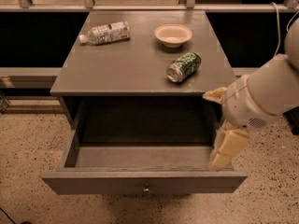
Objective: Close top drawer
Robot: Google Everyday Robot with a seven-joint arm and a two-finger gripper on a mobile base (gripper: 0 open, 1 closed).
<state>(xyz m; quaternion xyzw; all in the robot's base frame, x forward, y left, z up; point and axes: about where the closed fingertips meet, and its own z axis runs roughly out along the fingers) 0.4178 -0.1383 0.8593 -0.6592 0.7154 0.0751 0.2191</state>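
The top drawer (pixel 145 183) of the grey table stands pulled far out, its box empty. Its long front panel has one small round knob (pixel 146 189). My gripper (pixel 220 125) is at the drawer's right side, next to the right wall near the front corner. One cream finger (pixel 228 148) hangs down by the drawer's right front corner. The other finger (pixel 215 94) sits by the tabletop's right front corner. The fingers stand apart with nothing held.
On the tabletop (pixel 121 64) lie a plastic bottle (pixel 105 32) on its side, a small cream bowl (pixel 173 34) and a green can (pixel 184 66) on its side. The floor (pixel 28 153) is speckled. A rail and dark panels run behind the table.
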